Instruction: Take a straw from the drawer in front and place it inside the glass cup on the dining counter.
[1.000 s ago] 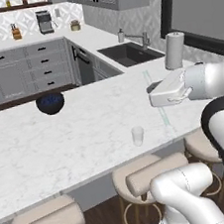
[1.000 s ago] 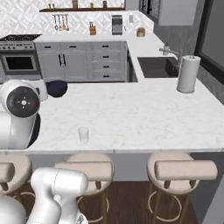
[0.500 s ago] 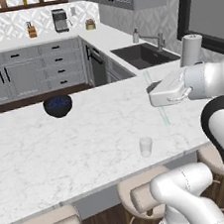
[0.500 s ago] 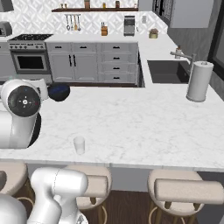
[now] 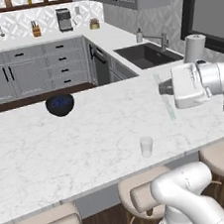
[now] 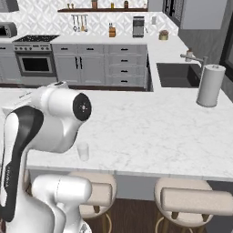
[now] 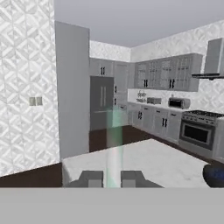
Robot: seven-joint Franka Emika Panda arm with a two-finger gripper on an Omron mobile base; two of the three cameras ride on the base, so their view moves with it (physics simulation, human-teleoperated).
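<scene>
While its two fingertips pinch one straw (image 7: 114, 144), the claw (image 7: 113, 178) sits at bottom center of the hand view. One cup (image 5: 146, 146) stands lower center on the counter (image 5: 87, 137) in the left view; one dark bowl (image 5: 60, 104) upper left, one white roll (image 5: 194, 48) upper right.

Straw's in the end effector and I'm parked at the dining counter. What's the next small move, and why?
Probably swing the end effector left and toward the near edge, until it is above the glass cup. The straw is clamped between the shut fingers and hangs over the dining counter well right of the cup, which stands upright near the stool-side edge.
</scene>
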